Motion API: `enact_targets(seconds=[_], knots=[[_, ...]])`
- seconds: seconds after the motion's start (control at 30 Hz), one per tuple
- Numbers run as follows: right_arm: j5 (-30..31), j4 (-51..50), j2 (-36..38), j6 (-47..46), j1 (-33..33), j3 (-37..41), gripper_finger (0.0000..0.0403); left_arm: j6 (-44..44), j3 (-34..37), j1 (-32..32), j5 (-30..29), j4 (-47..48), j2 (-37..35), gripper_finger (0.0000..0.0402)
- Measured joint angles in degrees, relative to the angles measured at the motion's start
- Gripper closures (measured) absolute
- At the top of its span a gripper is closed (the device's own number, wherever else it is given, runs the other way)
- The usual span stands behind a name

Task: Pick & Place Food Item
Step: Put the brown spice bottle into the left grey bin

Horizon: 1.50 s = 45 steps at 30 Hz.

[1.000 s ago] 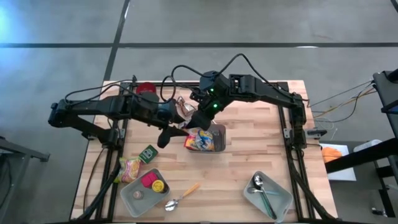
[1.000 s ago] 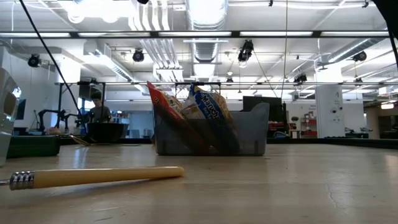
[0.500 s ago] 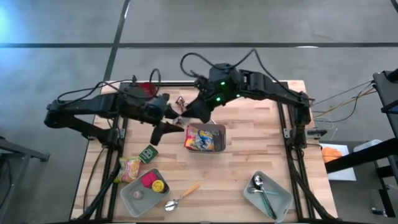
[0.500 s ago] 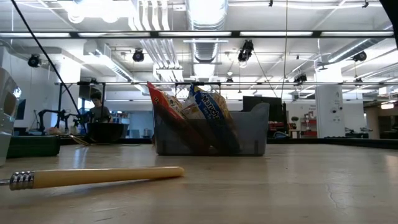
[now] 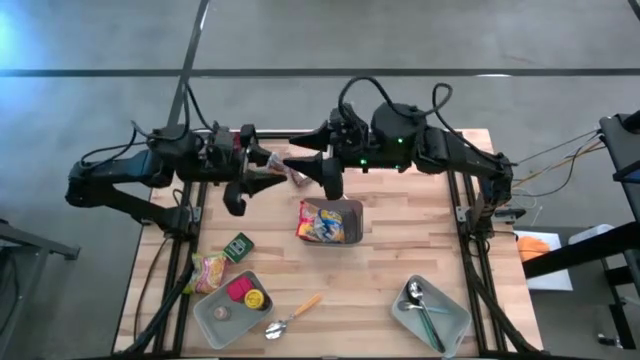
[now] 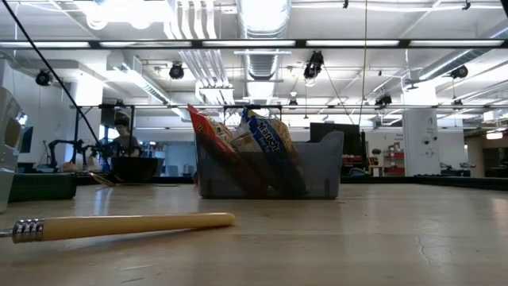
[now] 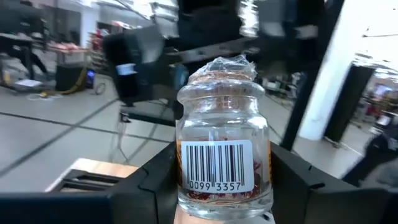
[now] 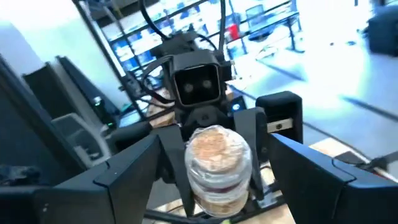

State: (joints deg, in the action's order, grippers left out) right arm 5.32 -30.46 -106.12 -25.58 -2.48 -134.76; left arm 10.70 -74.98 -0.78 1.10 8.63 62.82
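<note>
A small glass jar [image 7: 222,155] with a barcode label and a wrapped, sealed mouth is held in the air over the table's far middle [image 5: 291,174]. It lies about level, with its mouth toward the right arm [image 8: 217,158]. My left gripper [image 5: 272,168] reaches in level from the left and is shut on the jar. My right gripper [image 5: 312,168] faces it from the right, open, with its fingers [image 8: 134,171] spread wide of the jar and touching nothing. Neither gripper shows in the low view. My left gripper pinches the jar's body [image 7: 184,182] between its two fingers [image 7: 155,186], one on each side below the neck. The fingers come in level from the table's left and lie along the jar. The jar is lifted clear of the table, its mouth pointing away from the wrist.
A grey bin [image 5: 345,225] with snack packets stands mid-table [image 6: 270,163]. At the near left lie a green box [image 5: 238,246], a noodle packet [image 5: 208,270], a grey tray [image 5: 215,322] and a wooden-handled spoon [image 5: 293,313]. A second tray [image 5: 455,322] with spoons sits near right.
Both grippers have risen and tipped from slanting down to level. My left gripper has drawn back toward the table's far left with the jar, which is higher now. My right gripper has come up from over the bin toward the far edge and now faces the jar.
</note>
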Motion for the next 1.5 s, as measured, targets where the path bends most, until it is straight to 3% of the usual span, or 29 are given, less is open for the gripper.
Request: enact_targets(seconds=[0.13, 0.47, 1.1, 1.5], knots=[[4.0, 0.35, -0.06, 2.08, -1.04, 0.04, 0.0106, -0.34, 0.02, 0.2, -0.74, -1.99, 0.12, 0.0224], [5.35, 1.68, -0.11, 4.08, -1.64, 0.07, 0.0106, -1.34, 0.02, 0.39, -0.72, -6.73, 0.05, 0.0224], [5.23, 10.39, -4.66, 3.53, -1.51, 0.3, 0.0106, -1.91, 0.07, 0.55, -0.04, -11.42, 2.0, 0.0224], [5.38, 15.14, -4.96, 9.17, -2.14, 0.22, 0.0111, -3.3, 0.11, 0.5, 0.18, -17.65, 2.24, 0.0224]])
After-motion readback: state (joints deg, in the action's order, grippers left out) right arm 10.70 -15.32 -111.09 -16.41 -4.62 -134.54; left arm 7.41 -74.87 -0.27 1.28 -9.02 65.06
